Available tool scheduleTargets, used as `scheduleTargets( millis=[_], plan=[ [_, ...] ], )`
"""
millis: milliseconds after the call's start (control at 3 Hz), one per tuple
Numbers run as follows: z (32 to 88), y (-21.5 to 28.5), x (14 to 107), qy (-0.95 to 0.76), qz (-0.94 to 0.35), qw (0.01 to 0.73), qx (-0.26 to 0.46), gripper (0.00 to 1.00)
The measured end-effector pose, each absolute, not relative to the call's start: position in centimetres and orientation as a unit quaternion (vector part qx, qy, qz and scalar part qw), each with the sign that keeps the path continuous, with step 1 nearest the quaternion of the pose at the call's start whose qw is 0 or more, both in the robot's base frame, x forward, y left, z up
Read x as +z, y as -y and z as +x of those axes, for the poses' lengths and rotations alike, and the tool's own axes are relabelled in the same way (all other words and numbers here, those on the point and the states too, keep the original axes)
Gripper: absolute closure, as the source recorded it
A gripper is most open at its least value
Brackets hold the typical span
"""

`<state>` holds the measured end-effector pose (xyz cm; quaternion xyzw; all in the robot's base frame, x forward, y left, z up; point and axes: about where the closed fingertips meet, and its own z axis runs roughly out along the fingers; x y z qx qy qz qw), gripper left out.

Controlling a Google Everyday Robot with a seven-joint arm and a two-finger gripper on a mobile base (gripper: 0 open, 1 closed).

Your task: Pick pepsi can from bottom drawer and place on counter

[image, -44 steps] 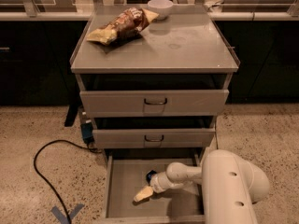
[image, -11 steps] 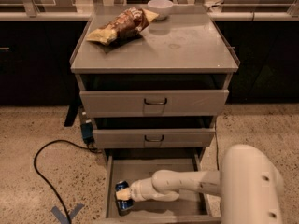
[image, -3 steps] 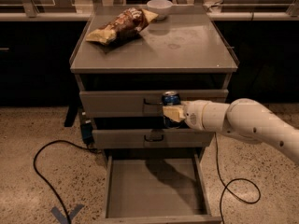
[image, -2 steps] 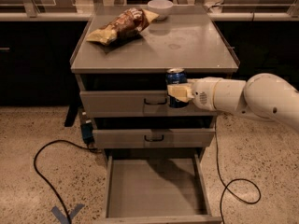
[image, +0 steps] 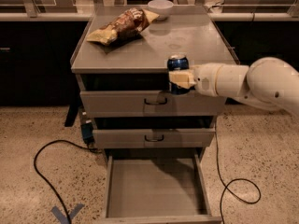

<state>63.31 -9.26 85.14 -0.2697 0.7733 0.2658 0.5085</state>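
The pepsi can (image: 177, 62), dark blue with a silver top, is upright in my gripper (image: 180, 78), which is shut on it. I hold it in the air in front of the counter's (image: 154, 50) front edge, its top above the counter surface. My white arm (image: 252, 82) reaches in from the right. The bottom drawer (image: 154, 190) is pulled out below and its grey floor is bare.
A yellow-brown chip bag (image: 122, 25) lies on the counter's back left. A white bowl (image: 160, 7) stands at the back centre. Two shut drawers with dark loop handles (image: 155, 101) sit above the open one. Black cables (image: 46, 171) lie on the speckled floor either side.
I took the can out of the bottom drawer and raised it from drawer-front height up to the counter's front edge. The drawer is left open and bare.
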Motion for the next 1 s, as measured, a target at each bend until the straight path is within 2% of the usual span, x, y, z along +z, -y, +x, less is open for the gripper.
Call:
scheduleTargets(
  millis=[1000],
  plan=[
    [75.4, 13.1, 99.1, -0.715, -0.276, 0.600, 0.230, 1.00]
  ],
)
